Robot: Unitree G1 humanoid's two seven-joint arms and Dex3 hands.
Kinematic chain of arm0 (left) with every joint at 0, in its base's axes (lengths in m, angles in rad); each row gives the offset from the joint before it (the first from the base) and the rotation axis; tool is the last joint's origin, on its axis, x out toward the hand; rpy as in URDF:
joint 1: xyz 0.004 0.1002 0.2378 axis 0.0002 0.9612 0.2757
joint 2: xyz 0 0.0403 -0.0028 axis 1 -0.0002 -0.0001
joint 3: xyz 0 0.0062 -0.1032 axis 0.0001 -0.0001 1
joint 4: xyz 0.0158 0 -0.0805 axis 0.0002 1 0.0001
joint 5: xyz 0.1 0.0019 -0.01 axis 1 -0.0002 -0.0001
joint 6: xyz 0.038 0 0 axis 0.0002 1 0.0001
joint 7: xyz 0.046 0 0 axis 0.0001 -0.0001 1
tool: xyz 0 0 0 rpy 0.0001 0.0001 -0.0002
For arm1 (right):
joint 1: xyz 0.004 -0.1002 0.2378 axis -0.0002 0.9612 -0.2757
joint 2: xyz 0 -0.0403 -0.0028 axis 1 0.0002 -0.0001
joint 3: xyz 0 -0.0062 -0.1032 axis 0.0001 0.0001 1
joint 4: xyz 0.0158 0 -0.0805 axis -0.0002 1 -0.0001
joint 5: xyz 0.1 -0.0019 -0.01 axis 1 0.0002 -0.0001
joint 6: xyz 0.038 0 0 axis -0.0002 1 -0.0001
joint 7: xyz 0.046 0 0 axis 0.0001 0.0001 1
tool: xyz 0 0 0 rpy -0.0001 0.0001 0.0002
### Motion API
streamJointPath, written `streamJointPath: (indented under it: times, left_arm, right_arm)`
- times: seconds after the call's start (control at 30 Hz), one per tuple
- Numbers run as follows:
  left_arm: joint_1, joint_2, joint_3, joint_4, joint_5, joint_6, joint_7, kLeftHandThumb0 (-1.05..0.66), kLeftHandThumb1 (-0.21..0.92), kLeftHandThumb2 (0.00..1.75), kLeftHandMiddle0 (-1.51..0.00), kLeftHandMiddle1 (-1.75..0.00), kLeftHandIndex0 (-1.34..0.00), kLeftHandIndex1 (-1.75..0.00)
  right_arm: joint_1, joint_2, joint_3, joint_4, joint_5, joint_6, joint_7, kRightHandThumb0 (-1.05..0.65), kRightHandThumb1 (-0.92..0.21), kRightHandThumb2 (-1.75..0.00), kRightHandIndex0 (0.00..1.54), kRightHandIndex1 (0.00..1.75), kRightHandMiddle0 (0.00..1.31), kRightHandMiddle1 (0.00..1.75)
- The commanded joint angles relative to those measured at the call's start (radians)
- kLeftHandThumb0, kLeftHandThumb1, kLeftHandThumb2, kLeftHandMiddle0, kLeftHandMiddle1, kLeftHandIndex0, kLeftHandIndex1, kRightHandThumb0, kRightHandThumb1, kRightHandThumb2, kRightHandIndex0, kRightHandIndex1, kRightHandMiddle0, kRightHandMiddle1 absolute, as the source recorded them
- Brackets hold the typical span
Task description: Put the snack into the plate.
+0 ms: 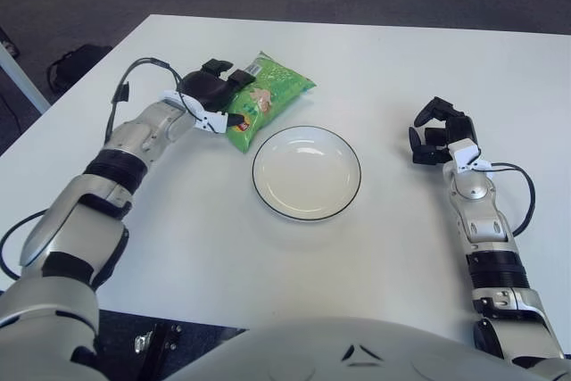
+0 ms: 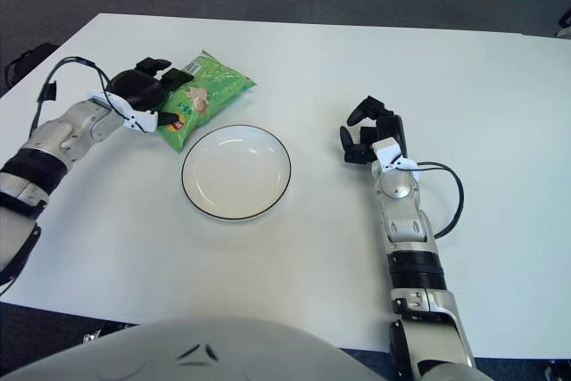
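Observation:
A green snack bag [image 1: 270,94] lies on the white table just up and left of a white plate with a dark rim [image 1: 306,218]. The plate holds nothing. My left hand [image 1: 217,94] is at the bag's left end, with fingers curled over its top edge and the thumb under its lower corner, not gripping it yet. The bag still touches the table. My right hand [image 1: 435,134] shows to the right of the plate, fingers relaxed and holding nothing.
The white table [image 1: 268,265] spreads wide in front of and to the right of the plate. Its left edge runs close behind my left forearm. A dark bag [image 1: 76,64] sits on the floor beyond the table's left edge.

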Motion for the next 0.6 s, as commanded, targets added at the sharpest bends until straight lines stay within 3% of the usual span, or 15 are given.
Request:
streamJointPath:
  times: [0.0, 0.2, 0.57]
  left_arm:
    - [0.026, 0.043, 0.005, -0.023, 0.021, -0.048, 0.021, -0.82, 0.92, 0.9, -0.02, -0.52, 0.0, -0.83]
    - [0.049, 0.133, 0.024, -0.013, 0.021, -0.17, 0.075, -0.77, 0.92, 0.9, -0.02, -0.53, 0.0, -0.85]
    - [0.05, 0.199, 0.045, 0.005, 0.011, -0.28, 0.07, -0.77, 0.92, 0.97, 0.0, -0.54, 0.0, -0.83]
  right_arm:
    - [0.067, 0.017, 0.019, 0.044, -0.004, 0.065, 0.03, -0.52, -0.23, -1.43, 1.33, 1.75, 0.69, 1.75]
    - [0.069, 0.017, 0.016, 0.041, 0.001, 0.067, 0.035, -0.52, -0.23, -1.43, 1.33, 1.75, 0.69, 1.75]
    - [0.071, 0.018, 0.015, 0.033, -0.005, 0.073, 0.033, -0.52, -0.23, -1.43, 1.33, 1.75, 0.69, 1.75]
